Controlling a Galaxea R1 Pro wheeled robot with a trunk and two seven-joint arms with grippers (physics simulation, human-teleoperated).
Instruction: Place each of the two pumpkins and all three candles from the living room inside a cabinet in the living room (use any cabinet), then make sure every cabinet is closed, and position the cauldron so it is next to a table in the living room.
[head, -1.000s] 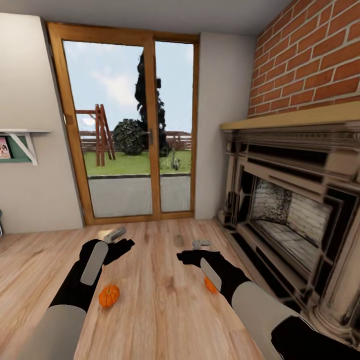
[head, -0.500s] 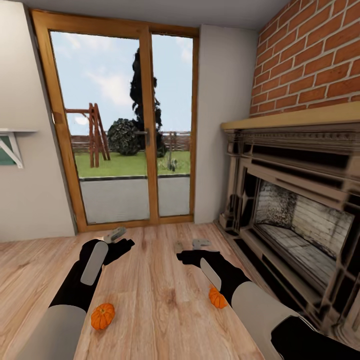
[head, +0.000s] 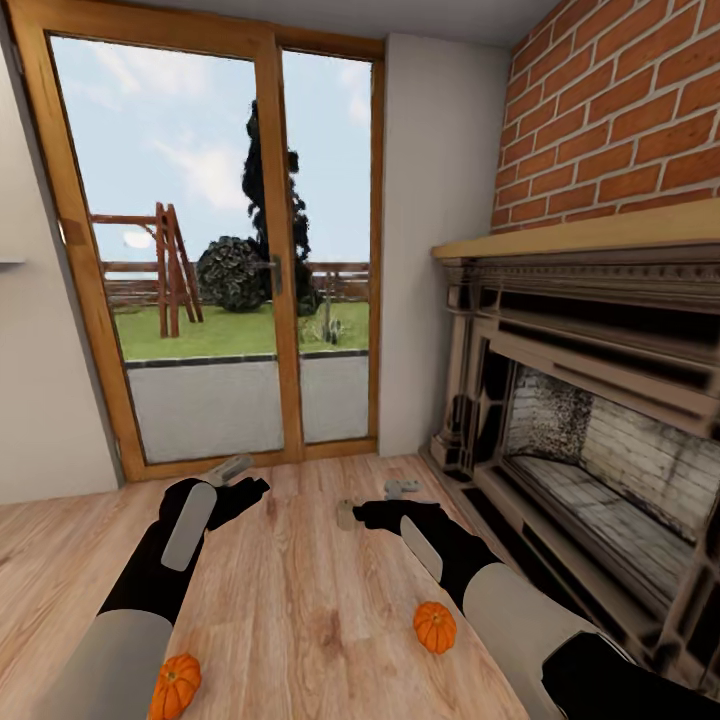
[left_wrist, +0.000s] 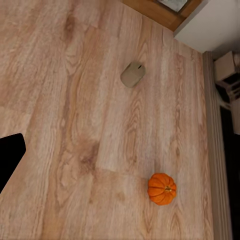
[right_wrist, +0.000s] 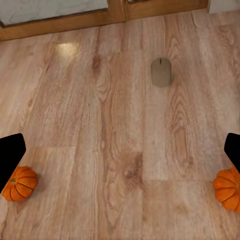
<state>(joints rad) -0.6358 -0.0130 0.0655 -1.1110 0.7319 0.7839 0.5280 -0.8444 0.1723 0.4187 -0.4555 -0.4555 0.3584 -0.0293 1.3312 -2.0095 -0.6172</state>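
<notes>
Two small orange pumpkins lie on the wooden floor: one (head: 176, 685) below my left forearm, the other (head: 435, 627) beside my right forearm. A tan candle (head: 345, 513) lies on the floor ahead, just left of my right gripper (head: 385, 500). My left gripper (head: 238, 479) hovers open over bare floor, and the right one is open too; both hold nothing. The left wrist view has the candle (left_wrist: 133, 74) and one pumpkin (left_wrist: 162, 188). The right wrist view has the candle (right_wrist: 161, 72) between both pumpkins (right_wrist: 19, 183) (right_wrist: 229, 189). The cabinet and cauldron are out of view.
A large stone fireplace (head: 600, 450) under a brick wall fills the right side. A wood-framed glass door (head: 210, 270) stands straight ahead, with a plain wall corner (head: 430, 250) between it and the fireplace. Open wooden floor (head: 300, 600) lies below my arms.
The whole view has shifted: door and fireplace are nearer, the left wall shelf has almost left the picture, and both pumpkins sit lower in it. The arms hold the same pose.
</notes>
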